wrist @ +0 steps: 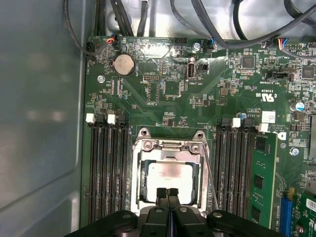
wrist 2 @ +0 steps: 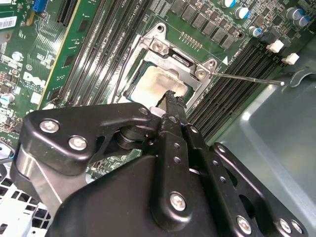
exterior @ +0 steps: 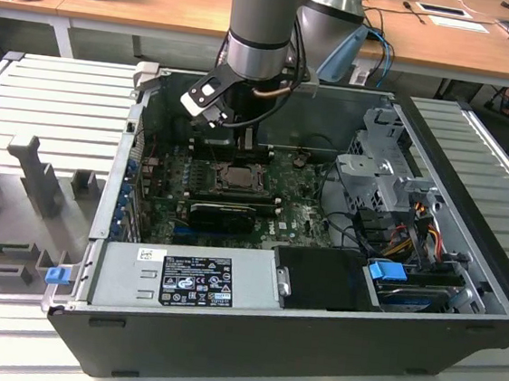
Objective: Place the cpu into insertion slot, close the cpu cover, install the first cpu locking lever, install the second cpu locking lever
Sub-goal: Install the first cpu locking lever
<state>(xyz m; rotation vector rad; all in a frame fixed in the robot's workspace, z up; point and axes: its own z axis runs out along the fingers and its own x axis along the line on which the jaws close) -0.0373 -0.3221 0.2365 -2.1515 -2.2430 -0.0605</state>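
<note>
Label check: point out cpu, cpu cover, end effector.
cpu (wrist: 170, 174), first wrist view, centre of its metal face.
cpu cover (wrist: 170, 147), first wrist view, frame bar beside the window.
end effector (wrist: 168, 191), first wrist view, between its fingertips.

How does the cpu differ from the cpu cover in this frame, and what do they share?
The cpu is a solid plate with a dull, pale face; the cpu cover is an open frame of brighter silvery metal. The cpu sits inside the window, while the cpu cover rings it and is the larger. Both are square, metal and lie flat, parallel to the green circuit board.
</note>
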